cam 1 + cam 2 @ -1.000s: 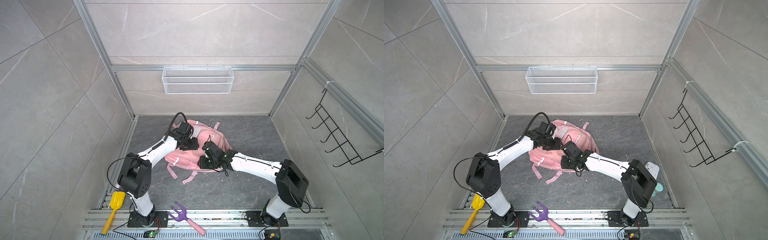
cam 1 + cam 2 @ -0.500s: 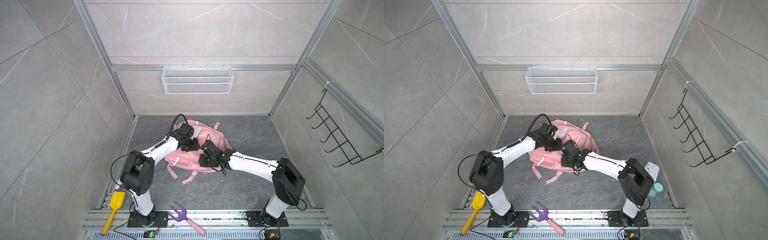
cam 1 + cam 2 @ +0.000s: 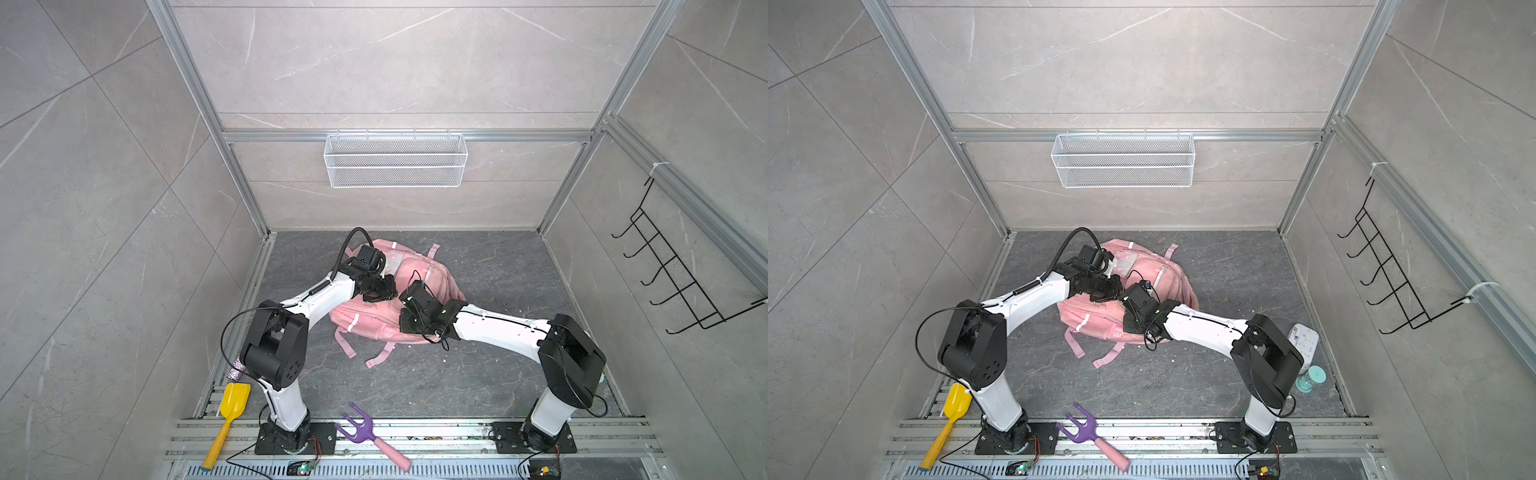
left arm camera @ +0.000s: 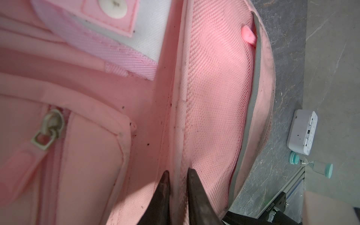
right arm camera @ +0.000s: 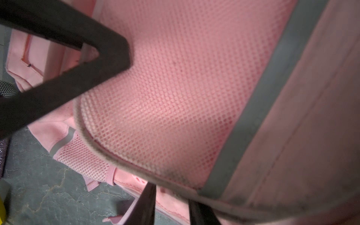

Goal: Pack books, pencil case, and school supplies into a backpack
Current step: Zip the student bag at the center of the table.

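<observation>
The pale pink backpack (image 3: 370, 322) (image 3: 1096, 318) lies flat on the dark floor, straps toward the front. My left gripper (image 3: 384, 296) (image 3: 1109, 296) is down on its upper middle. In the left wrist view its gripper (image 4: 179, 173) pinches a pale raised seam of the backpack (image 4: 214, 87) beside a mesh panel. My right gripper (image 3: 406, 327) (image 3: 1130, 326) is at the backpack's near right side. In the right wrist view that gripper (image 5: 173, 194) has its fingers (image 5: 149, 198) a little apart, tips hidden under the mesh panel's rim (image 5: 120, 163). Books, pencil case and school supplies are out of view.
A purple fork (image 3: 359, 428) and a yellow shovel (image 3: 235, 401) lie by the front rail. A white boxy device (image 3: 1304, 338) and a teal hourglass (image 3: 1310, 378) sit at the right wall. A wire basket (image 3: 395, 160) hangs on the back wall, a hook rack (image 3: 673, 282) on the right one.
The left gripper's jaws have closed in on the backpack's seam. The right gripper's jaws have narrowed a little. Both arms stay over the backpack, shifted only slightly.
</observation>
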Robot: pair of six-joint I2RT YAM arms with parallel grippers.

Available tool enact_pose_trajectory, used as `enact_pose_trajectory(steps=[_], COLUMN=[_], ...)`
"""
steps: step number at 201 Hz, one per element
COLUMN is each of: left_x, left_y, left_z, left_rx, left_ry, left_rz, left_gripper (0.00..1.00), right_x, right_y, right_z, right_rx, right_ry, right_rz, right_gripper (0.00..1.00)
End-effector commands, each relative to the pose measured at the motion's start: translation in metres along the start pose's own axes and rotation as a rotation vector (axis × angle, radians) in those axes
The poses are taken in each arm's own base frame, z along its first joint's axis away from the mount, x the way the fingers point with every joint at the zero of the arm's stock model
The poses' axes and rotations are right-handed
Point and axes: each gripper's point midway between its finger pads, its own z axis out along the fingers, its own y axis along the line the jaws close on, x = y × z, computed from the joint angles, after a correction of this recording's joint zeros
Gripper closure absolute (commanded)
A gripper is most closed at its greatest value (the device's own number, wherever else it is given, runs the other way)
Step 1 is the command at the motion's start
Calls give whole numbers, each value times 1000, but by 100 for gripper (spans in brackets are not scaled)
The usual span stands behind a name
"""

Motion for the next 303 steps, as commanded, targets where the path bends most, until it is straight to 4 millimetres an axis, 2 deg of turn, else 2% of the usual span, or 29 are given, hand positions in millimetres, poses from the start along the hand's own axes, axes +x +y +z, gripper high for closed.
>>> enact_pose_trajectory(steps=[1,94,133,193,227,276,303], left_x=[2,0,0,-1,-1,1,3], left_y=[-13,-11,-11,-12,-11,-8,-5], left_z=[5,3,2,0,1,2,2], left_rx=[68,48,48,54,50,44,36], left_ry=[14,7,7,1,3,8,8], left_rz=[-2,3,1,4,1,-3,-7], left_gripper=[82,83,83,83,83,83,83], right_x=[-7,1,5,10,12,6,4], right_y=[1,0,-1,-3,-11,-3,-4], right_z=[5,-9,-13,-15,-6,1,2], right_rx=[8,-29,-38,-41,-1,-13,17], right_ry=[-44,-31,-35,-34,-33,-41,-38], right_rz=[8,25,29,44,40,17,11], right_gripper=[72,91,94,93,83,81,84])
